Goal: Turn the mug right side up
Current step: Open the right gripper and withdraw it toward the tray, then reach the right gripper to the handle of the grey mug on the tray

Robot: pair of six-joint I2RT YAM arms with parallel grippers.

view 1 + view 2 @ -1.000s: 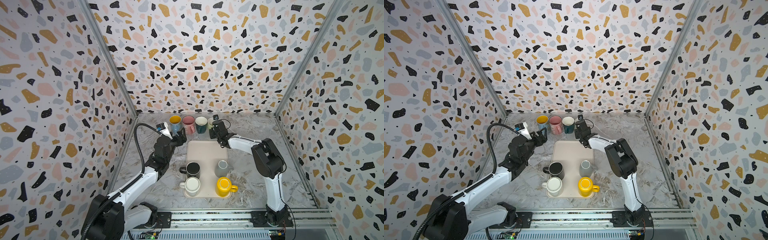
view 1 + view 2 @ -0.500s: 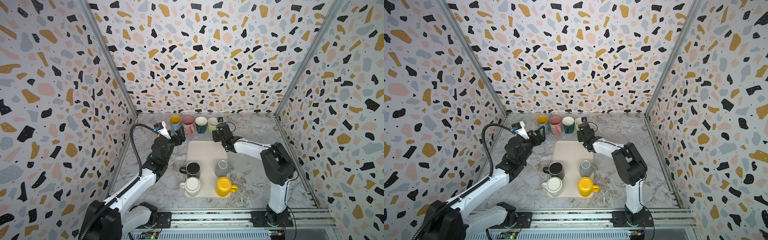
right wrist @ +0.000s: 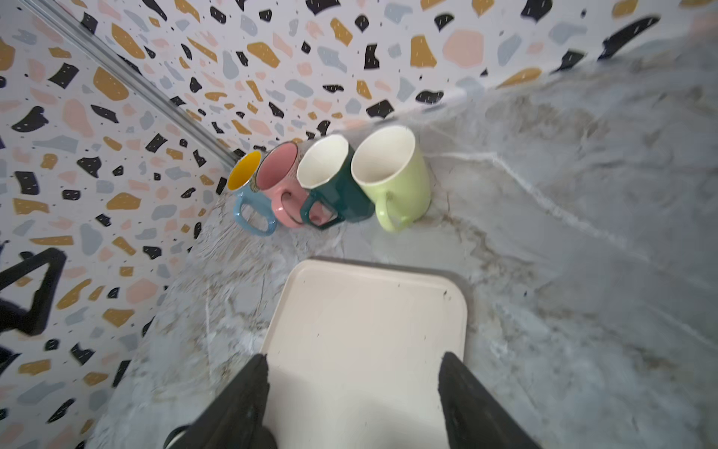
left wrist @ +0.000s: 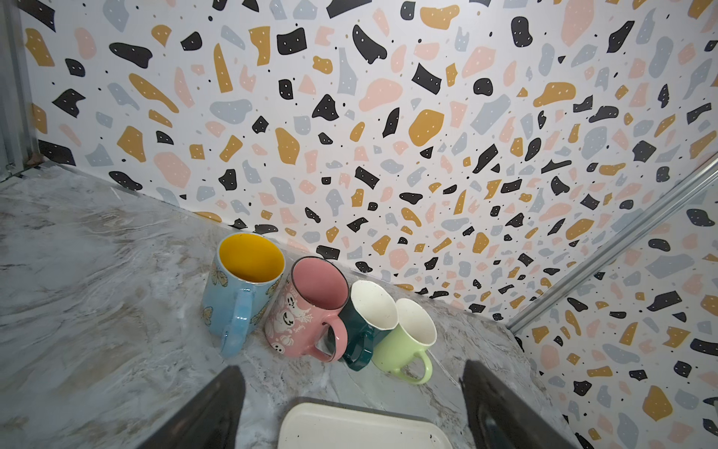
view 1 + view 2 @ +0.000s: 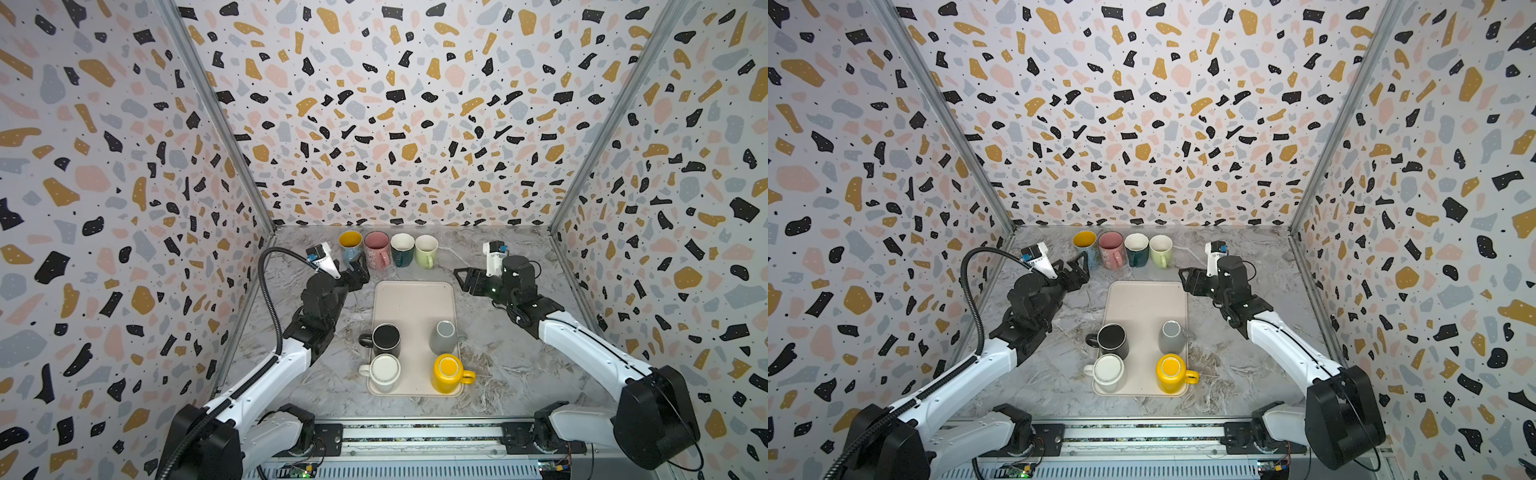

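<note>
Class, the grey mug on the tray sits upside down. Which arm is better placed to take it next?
Probably right: the right gripper, open and empty, hovers by the tray's right side, where the grey mug stands; the left gripper is across the tray.

A row of four mugs stands at the far edge of the tabletop. Nearer, a tray carries four more mugs at its near end.

grey marble-look counter: smooth, faint sheen | cream rectangular plastic tray: matt | yellow glazed ceramic mug, tray's 5 o'clock: glossy | silver metal corner post: smooth
</note>
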